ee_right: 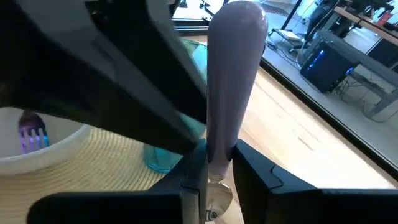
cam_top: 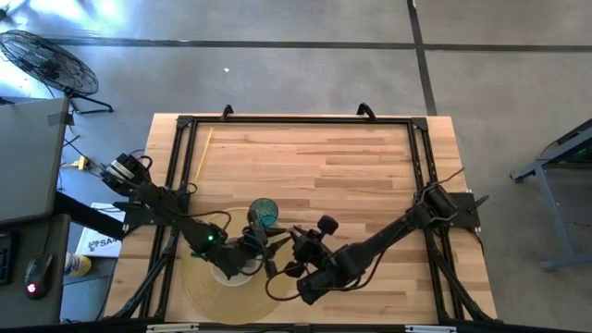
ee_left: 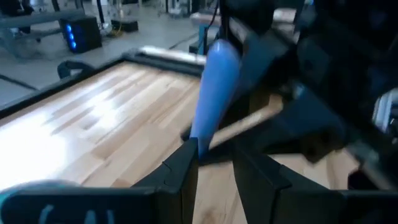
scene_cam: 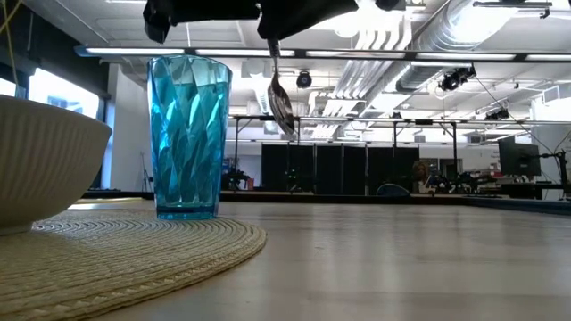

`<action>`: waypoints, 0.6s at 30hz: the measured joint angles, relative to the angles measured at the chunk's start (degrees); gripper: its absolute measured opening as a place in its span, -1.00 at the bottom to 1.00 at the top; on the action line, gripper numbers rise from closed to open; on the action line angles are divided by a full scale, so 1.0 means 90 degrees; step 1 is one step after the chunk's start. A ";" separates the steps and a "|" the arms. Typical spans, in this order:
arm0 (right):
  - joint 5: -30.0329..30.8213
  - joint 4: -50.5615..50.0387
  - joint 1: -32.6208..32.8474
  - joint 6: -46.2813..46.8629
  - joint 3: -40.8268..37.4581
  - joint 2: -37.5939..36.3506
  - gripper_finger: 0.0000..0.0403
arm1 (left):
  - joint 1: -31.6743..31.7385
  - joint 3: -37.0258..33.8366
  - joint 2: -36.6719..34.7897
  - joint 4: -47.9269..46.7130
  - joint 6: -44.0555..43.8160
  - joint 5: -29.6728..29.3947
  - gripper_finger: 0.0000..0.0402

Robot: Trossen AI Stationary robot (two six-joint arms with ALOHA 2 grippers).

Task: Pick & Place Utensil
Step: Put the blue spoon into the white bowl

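Both grippers hang close together above the table's near edge, beside a clear blue cup [cam_top: 264, 211] standing on a round woven placemat [cam_top: 208, 298]. My left gripper [ee_left: 214, 168] is part open and empty, near the handle of the utensil in my right gripper. My right gripper [ee_right: 217, 165] is shut on a lilac-handled utensil [ee_right: 231, 68]. A white bowl [cam_top: 231, 268] sits on the mat under the left gripper [cam_top: 252, 242], with a purple fork [ee_right: 31, 135] lying inside it. In the low view a metal spoon bowl [scene_cam: 282, 100] hangs below the grippers, right of the cup [scene_cam: 189, 134]. It belongs to the lilac-handled utensil. My left gripper's two fingers are apart, not pinching the lilac handle. The handle sticks out beyond the fingertips, clear of the table. My right gripper pinches the lilac handle at its narrow end [ee_right: 219, 146], just above the metal neck [ee_right: 217, 194], between the two fingers. The handle stands up past the fingertips. The utensil is lifted clear of the table.
The bare wooden tabletop [cam_top: 351, 166] stretches toward the far and right edges inside a black frame [cam_top: 296, 120]. A thin yellow stick [cam_top: 202, 153] lies along the far left edge. The two arms nearly meet over the mat's right side.
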 joint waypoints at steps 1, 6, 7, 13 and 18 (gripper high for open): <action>0.0000 0.0008 0.0004 0.0033 0.0002 0.0000 -0.76 | 0.0000 0.0004 0.0024 0.0118 0.0050 -0.0025 -0.52; -0.0051 0.0087 0.0012 0.0066 0.0002 0.0000 -0.75 | 0.0012 0.0000 0.0045 0.0394 0.0345 -0.0196 -0.52; -0.0052 0.0099 0.0012 0.0039 0.0002 -0.0001 -0.75 | 0.0048 0.0000 0.0045 0.0403 0.0351 -0.0226 -0.52; -0.0125 0.0228 0.0001 -0.0097 0.0002 -0.0002 -0.75 | 0.0222 0.0000 0.0045 0.0585 0.0351 -0.0142 -0.52; -0.0158 0.0233 0.0000 -0.0097 0.0002 -0.0002 -0.75 | 0.0332 0.0000 0.0045 0.0692 0.0351 0.0014 -0.52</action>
